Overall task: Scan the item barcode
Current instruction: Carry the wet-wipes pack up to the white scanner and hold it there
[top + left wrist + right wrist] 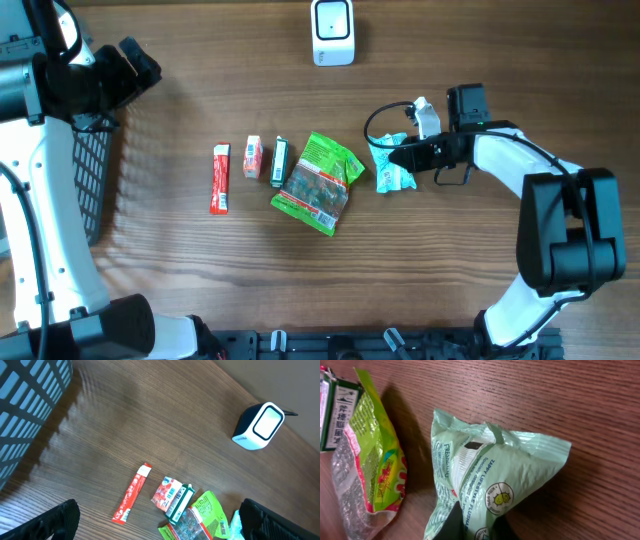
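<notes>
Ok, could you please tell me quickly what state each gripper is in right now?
Left gripper: open, holding nothing.
Right gripper: closed on the pale green packet.

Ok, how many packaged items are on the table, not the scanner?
5. In a row from the left: red stick pack, pink packet, dark green box, green snack bag. The mint-green packet sits rightmost, pinched by the right gripper. Nothing seems hidden.

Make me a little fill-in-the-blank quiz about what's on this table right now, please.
The ___ gripper is shut on the mint-green pouch. Between that pouch and the black basket lie ___ other items. The item nearest the basket is a long ___ stick pack.
Missing words: right; four; red.
</notes>
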### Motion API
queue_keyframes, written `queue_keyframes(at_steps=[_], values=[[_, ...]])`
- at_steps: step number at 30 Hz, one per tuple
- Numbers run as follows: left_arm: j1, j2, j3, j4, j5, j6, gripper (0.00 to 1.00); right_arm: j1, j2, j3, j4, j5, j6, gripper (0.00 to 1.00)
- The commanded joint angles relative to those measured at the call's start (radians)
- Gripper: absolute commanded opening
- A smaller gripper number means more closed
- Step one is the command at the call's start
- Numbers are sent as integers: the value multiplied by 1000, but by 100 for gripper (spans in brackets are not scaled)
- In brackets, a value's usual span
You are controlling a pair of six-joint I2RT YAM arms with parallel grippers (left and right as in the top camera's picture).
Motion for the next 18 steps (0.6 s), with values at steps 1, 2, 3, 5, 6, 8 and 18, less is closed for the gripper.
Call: queue_keyframes(at_steps=[1,2,3,5,6,8,18], values=[[0,5,0,0,12,-1,100,-62,-36,11,-54,-108,3,4],[0,5,0,0,12,-1,100,-87,-61,24,-74,-155,3,4],[0,5,0,0,12,-2,100,-106,-85,32,-82,-190,-1,4],[0,5,0,0,12,-1,100,-142,-142,37,-84,-291,-5,4],[0,5,0,0,12,-2,100,-158,-172,37,-84,-347,-6,4],[0,5,0,0,12,-2,100,-192,-263,37,-101,-459,-12,4],[0,5,0,0,12,-2,100,-189,-666,36,-127,-372,3,4]])
